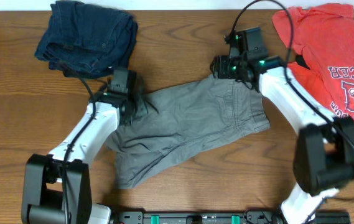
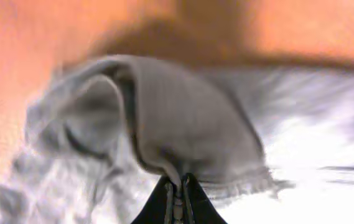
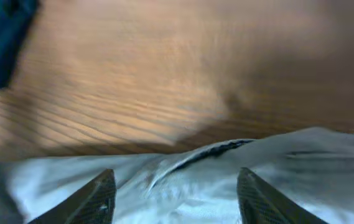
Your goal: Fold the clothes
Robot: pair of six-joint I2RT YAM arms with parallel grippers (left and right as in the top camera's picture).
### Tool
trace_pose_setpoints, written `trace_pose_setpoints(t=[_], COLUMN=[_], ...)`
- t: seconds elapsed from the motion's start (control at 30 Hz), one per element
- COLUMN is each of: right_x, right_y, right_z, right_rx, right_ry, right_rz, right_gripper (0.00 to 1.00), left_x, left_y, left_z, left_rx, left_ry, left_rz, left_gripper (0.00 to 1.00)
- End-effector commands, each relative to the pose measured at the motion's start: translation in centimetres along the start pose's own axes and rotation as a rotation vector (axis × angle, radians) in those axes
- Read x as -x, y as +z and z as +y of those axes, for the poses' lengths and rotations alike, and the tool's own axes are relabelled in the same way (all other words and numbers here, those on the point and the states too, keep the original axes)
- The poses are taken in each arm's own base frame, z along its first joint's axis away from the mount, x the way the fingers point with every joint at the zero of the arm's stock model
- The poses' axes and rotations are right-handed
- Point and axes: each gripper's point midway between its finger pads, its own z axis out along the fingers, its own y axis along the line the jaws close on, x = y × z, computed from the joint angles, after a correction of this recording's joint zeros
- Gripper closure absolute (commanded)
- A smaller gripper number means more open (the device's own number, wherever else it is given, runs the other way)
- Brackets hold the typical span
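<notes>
The clothes (image 1: 189, 127), grey-khaki shorts, lie spread and rumpled in the middle of the wooden table. My left gripper (image 1: 129, 102) is at their left edge, shut on a fold of the grey cloth; in the left wrist view the clothes (image 2: 183, 118) rise in a hump from the pinched jaws of the left gripper (image 2: 178, 186). My right gripper (image 1: 226, 67) hovers over the upper right waistband, open. In the right wrist view the dark fingers (image 3: 99, 199) stand wide apart over the clothes (image 3: 183, 193), nothing between them.
A dark navy denim garment (image 1: 86, 34) lies bunched at the back left. A red T-shirt (image 1: 335, 56) with white lettering is spread at the back right, under the right arm's cable. Bare wood (image 1: 177, 37) lies between them.
</notes>
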Motion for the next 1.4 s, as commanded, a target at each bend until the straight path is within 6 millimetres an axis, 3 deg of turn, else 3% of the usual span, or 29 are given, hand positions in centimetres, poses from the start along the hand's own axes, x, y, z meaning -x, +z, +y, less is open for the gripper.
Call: trace_pose_setpoints(t=[0.0, 0.13, 0.3, 0.5, 0.6, 0.67, 0.7, 0.77, 0.87, 1.1, 1.37], right_x=[4.5, 4.2, 2.3, 0.5, 0.0, -0.3, -0.5, -0.8, -1.2, -2.4, -2.7], right_y=[-5.8, -8.1, -8.6, -8.7, -8.8, -8.8, -8.9, -8.9, -8.8, -8.1, -7.4], right_z=[1.5, 1.4, 0.7, -0.8, -1.4, -1.8, -1.9, -2.1, -2.2, -2.7, -3.0], right_rx=[0.004, -0.026, -0.055, -0.100, -0.114, -0.122, -0.125, -0.130, -0.133, -0.148, -0.153], right_ry=[-0.042, -0.037, -0.016, 0.040, 0.065, 0.073, 0.076, 0.081, 0.083, 0.092, 0.081], right_rz=[-0.156, -0.156, -0.084, -0.010, 0.013, 0.028, 0.035, 0.045, 0.057, 0.109, 0.129], right_gripper=[0.34, 0.30, 0.28, 0.26, 0.26, 0.25, 0.25, 0.24, 0.23, 0.22, 0.22], left_x=[3.3, 5.5, 7.4, 9.7, 9.9, 9.3, 8.8, 7.8, 6.0, -1.2, -5.2], left_y=[-2.1, -3.0, -3.2, -3.6, -3.6, -3.5, -3.3, -3.2, -3.4, -5.1, -3.2], left_z=[-1.1, -1.9, -1.4, 1.0, 2.3, 3.0, 3.4, 3.8, 4.6, 7.7, 9.8], left_rx=[-0.020, -0.039, -0.049, -0.016, 0.003, 0.022, 0.034, 0.054, 0.092, 0.235, 0.293], left_ry=[0.024, 0.033, 0.002, -0.061, -0.087, -0.095, -0.097, -0.096, -0.093, -0.079, -0.061], left_rz=[-0.105, -0.184, -0.247, -0.307, -0.300, -0.274, -0.252, -0.212, -0.137, 0.151, 0.249], left_gripper=[0.94, 0.94, 0.94, 0.94, 0.92, 0.61, 0.35, 0.04, 0.02, 0.02, 0.02])
